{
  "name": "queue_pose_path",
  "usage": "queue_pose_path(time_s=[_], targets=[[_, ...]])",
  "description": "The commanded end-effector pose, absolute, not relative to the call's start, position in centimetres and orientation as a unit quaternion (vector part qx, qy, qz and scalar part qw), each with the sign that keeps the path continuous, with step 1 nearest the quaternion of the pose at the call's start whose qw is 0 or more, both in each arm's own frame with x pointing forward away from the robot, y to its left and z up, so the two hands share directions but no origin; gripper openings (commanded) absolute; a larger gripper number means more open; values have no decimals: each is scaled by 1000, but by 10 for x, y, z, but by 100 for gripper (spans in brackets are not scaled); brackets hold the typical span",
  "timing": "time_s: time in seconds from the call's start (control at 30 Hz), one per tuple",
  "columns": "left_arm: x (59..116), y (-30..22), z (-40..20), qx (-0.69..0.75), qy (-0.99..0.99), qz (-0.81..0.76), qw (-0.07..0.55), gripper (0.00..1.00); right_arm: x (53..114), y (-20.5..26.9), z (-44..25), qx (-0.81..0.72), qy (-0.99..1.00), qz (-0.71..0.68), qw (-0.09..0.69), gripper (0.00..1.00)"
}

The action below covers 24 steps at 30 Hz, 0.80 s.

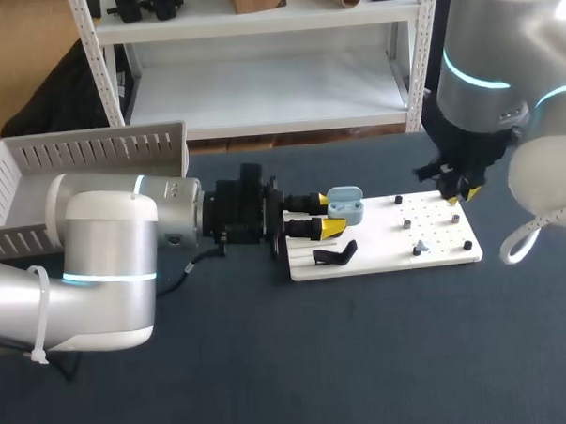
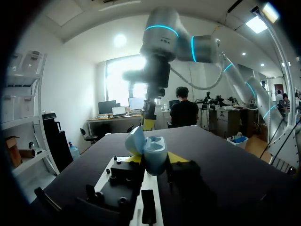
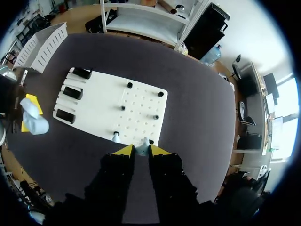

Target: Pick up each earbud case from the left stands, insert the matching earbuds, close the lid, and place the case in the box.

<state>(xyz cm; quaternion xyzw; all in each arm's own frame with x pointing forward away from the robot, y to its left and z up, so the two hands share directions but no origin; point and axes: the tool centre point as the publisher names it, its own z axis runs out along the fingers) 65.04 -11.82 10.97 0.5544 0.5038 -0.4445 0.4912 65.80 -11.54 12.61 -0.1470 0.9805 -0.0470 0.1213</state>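
Observation:
A light blue earbud case [image 1: 345, 205] with its lid up is held over the near-left part of the white board [image 1: 379, 261], and my left gripper [image 1: 326, 216] is shut on it from two sides. In the left wrist view the case [image 2: 151, 153] sits between that gripper's [image 2: 155, 159] yellow tips, cavities showing. My right gripper [image 1: 462, 196] hangs above the board's far right corner. In its own view the right gripper [image 3: 141, 150] is shut on a small pale blue earbud [image 3: 142, 145]. A second earbud [image 1: 418, 249] [image 3: 115, 137] stands on a peg of the board.
A black stand [image 1: 335, 256] lies at the board's left front. Short black pegs [image 1: 407, 223] dot the board's right half. A white slatted box [image 1: 84, 174] stands at the far left of the dark table.

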Motion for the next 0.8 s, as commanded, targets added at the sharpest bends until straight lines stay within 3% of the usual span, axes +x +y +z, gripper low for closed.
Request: queue_pose_path(time_s=[0.03, 0.53, 0.8], targets=[[649, -118, 109, 553, 504, -443, 494, 0, 615, -100, 171, -137, 982, -42, 120, 0], [649, -118, 109, 553, 504, -443, 494, 0, 573, -12, 187, -144, 982, -42, 111, 0], [649, -118, 109, 553, 504, -443, 494, 0, 570, -9, 187, -144, 982, -40, 118, 0]])
